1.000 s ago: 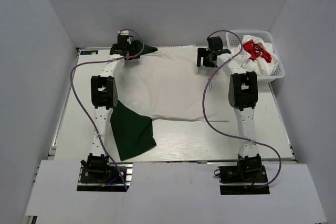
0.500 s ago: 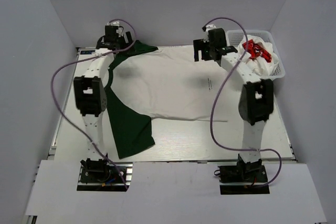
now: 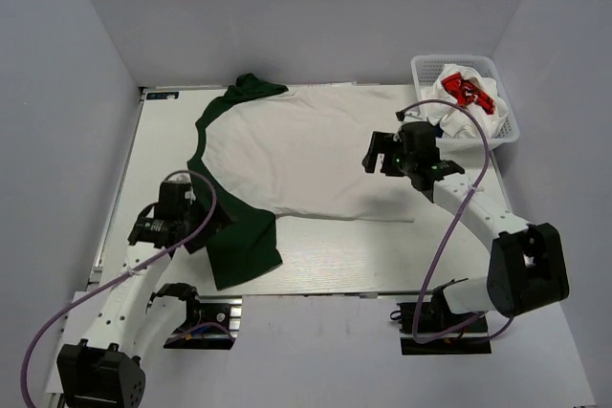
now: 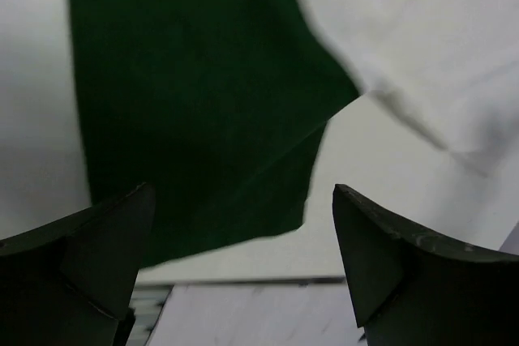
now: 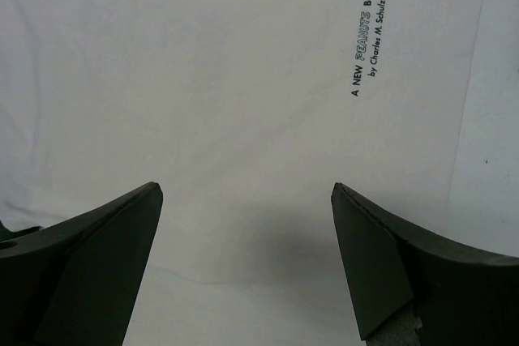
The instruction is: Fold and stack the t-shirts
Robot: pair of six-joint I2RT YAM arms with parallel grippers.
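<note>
Top external view is showing the white t-shirt (image 3: 306,150) lying spread flat across the middle of the tabletop (image 3: 382,255), with dark green running down its left side and one green sleeve (image 3: 239,236) reaching toward the lower left of the frame. It is lying opened out like this, I judge, so that the folds can be made cleanly. More crumpled t-shirts (image 3: 464,93), one with red print, are waiting in the basket (image 3: 509,126) at the upper right, probably until this one is done.

The left gripper (image 3: 201,231) is hovering just over the green sleeve, fingers apart and holding nothing. The right gripper (image 3: 373,155) is hanging over the white cloth at the right of centre, beside the small black lettering (image 5: 365,38), also parted and empty.

Half a second ago both arms were stretched to the top edge of the shirt. They are now drawn back toward the bottom of the frame, the green at the upper left is lying released, and the cloth is resting flatter, so the spreading looks finished and a fold from the sleeve seems next
</note>
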